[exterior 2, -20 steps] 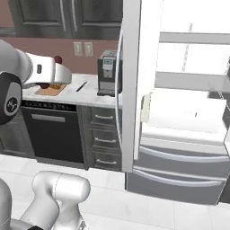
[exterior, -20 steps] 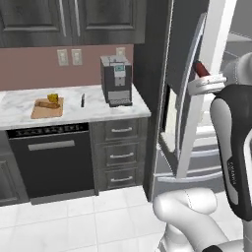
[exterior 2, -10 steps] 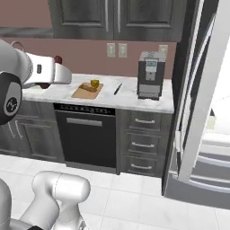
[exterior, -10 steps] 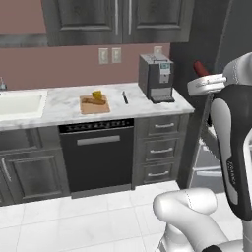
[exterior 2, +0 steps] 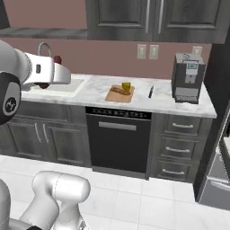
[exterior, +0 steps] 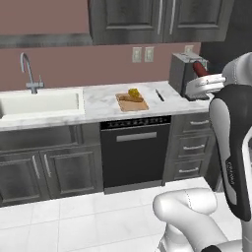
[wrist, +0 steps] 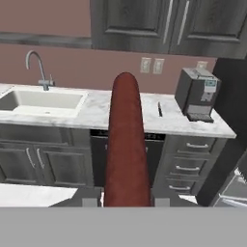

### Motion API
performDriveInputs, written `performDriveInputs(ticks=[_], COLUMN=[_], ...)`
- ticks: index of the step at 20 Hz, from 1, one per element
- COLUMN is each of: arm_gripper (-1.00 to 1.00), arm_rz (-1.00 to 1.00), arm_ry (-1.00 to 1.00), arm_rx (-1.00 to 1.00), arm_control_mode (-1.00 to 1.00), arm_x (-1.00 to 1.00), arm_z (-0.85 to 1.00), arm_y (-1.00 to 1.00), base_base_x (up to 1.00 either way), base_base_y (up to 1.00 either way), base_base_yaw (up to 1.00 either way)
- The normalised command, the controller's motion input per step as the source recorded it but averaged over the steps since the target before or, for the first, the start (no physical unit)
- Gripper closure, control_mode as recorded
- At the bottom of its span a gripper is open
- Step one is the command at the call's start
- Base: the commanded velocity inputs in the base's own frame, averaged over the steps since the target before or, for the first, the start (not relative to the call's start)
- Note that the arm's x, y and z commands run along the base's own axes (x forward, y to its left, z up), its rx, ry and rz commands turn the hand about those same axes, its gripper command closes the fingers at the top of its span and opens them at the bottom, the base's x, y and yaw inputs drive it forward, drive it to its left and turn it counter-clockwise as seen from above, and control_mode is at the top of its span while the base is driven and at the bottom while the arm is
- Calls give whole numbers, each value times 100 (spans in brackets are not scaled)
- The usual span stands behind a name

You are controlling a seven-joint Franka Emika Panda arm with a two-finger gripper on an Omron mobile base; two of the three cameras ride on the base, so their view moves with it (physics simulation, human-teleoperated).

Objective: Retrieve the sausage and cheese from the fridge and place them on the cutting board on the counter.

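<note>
The gripper (wrist: 126, 201) was clenched on the sausage (wrist: 126, 144), which stood up between the jaws with its long axis running away from the hand toward the counter (exterior: 103, 96); in the left base view its dark red end (exterior: 199, 67) poked above the white hand, held high and well apart from the worktop. The cutting board (exterior: 131, 102) lay ahead of the hand and lower, on the marble between the sink (exterior: 39, 103) and the coffee machine (exterior 2: 188, 77), directly above the dishwasher (exterior 2: 119, 139). On the board already sat the yellow cheese (exterior 2: 126, 86) toward its back edge, with a tan, lumpy piece (exterior 2: 119, 91) lying across the middle, so free wood looked scarce and the sausage would probably have to go along the front edge. A small knife (exterior 2: 151, 92) lay just beside the board, on the coffee-machine side. The sink basin held nothing I could make out.
</note>
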Motion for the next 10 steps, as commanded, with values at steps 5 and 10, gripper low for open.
performDriveInputs(ticks=[5,10], arm_gripper=[100,100], arm_rz=[0,0], arm_ry=[0,0], arm_rx=[0,0], arm_control_mode=[100,100], arm_x=[0,0], arm_z=[0,0], arm_y=[0,0], base_base_x=[38,68], base_base_y=[63,28], base_base_yaw=[0,0])
